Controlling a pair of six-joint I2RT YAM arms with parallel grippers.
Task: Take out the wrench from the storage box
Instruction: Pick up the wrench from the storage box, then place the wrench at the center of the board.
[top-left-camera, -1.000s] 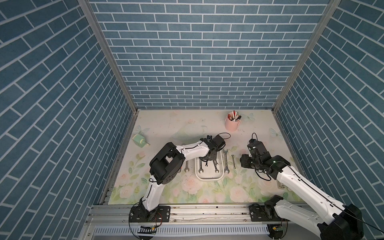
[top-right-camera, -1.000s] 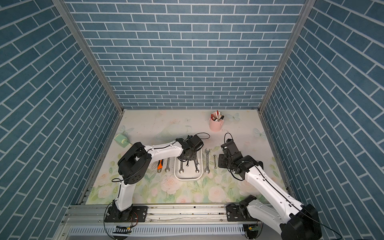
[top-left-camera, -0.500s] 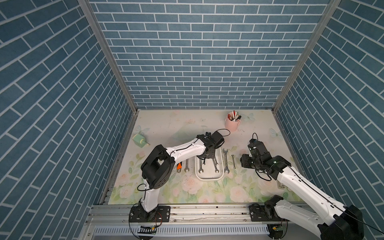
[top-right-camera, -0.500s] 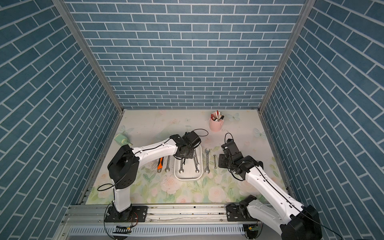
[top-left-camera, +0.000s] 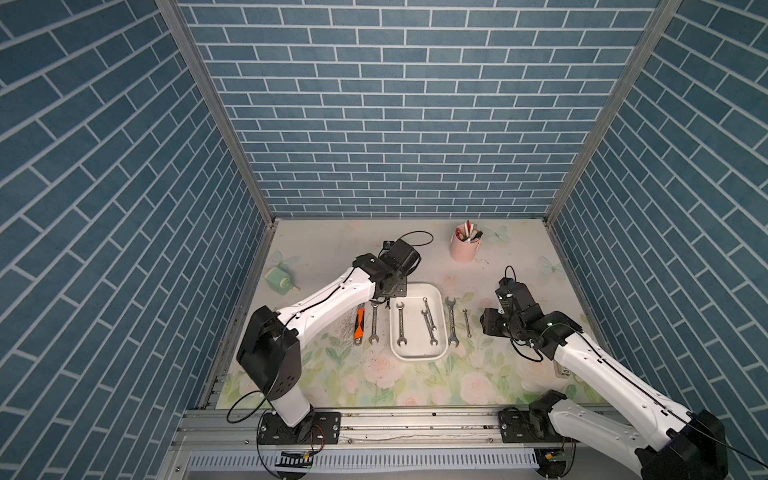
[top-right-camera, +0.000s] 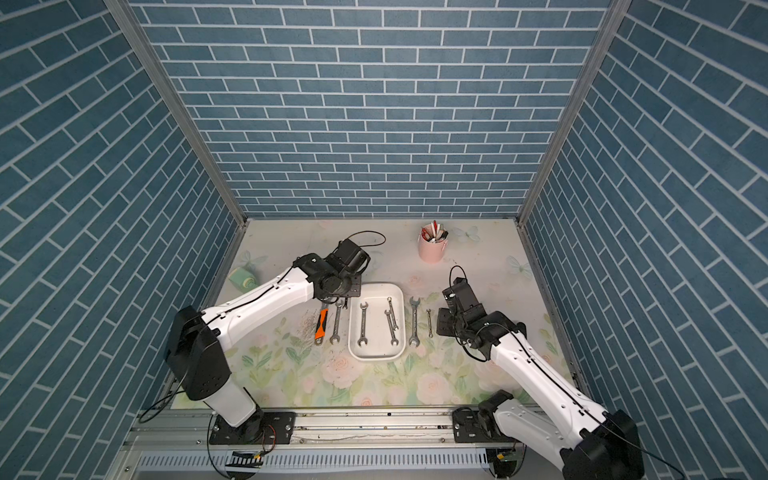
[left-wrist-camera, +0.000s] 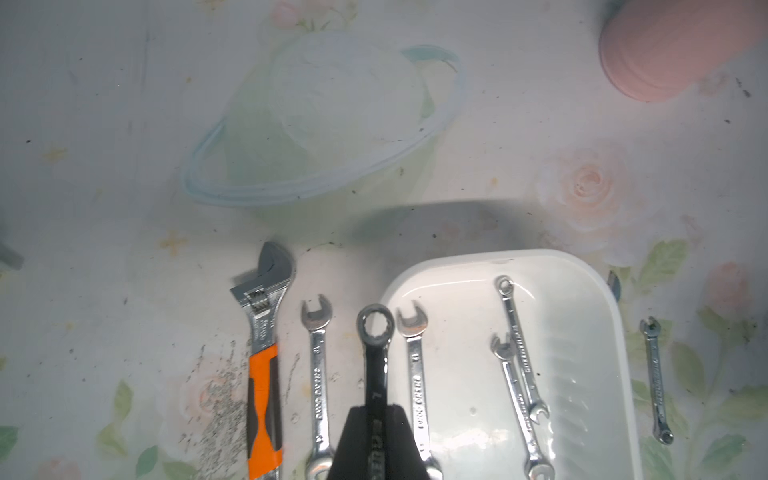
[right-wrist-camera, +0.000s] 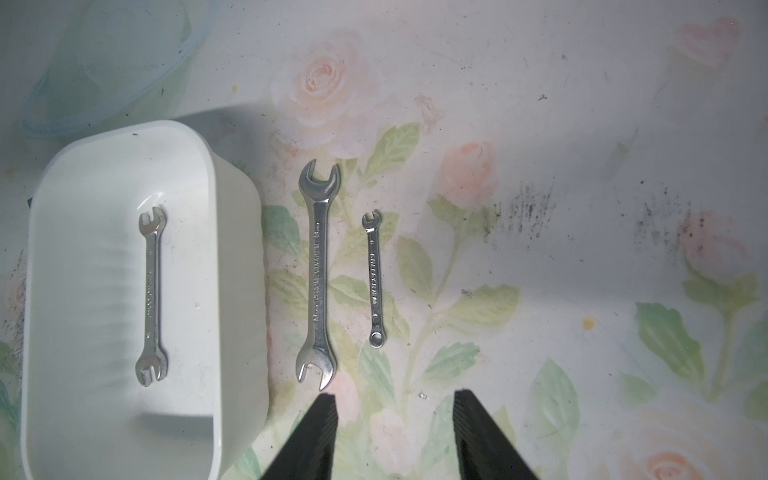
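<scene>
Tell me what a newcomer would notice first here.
The left gripper is shut on a dark wrench, held beside the white tub, where three wrenches lie. Next come the orange-handled wrench lying left of the tub, and the pink cup at the back.

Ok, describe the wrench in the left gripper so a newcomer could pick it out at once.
Find the white storage box on the floral mat, then its long rim on the left arm's side. There the left gripper is shut on a wrench, between a chrome open-end wrench on the mat and another in the box. Unlike them, it looks dark with a ring end.
</scene>
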